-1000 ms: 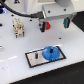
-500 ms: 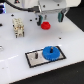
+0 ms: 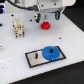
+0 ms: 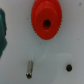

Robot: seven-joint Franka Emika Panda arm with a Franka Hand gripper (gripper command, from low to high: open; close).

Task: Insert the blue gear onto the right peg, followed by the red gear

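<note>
The blue gear (image 3: 50, 52) lies flat on the right half of the black-rimmed grey plate (image 3: 33, 59), and the right peg sticks up through it. The twin peg (image 3: 36, 54) stands bare on the plate's left half. Farther back on the white table sits the red gear (image 3: 46, 24), which fills the wrist view as a red wheel (image 4: 46, 20) with a dark centre hole. My gripper (image 3: 47, 18) hangs just above the red gear, its dark fingers spread to either side and holding nothing. One finger shows at the left edge of the wrist view.
A white and tan block (image 3: 18, 27) stands at the exterior view's left. The wrist view shows a small grey pin (image 4: 29, 69), a dark hole in the white table and a dark green finger (image 4: 2, 30) near the red gear.
</note>
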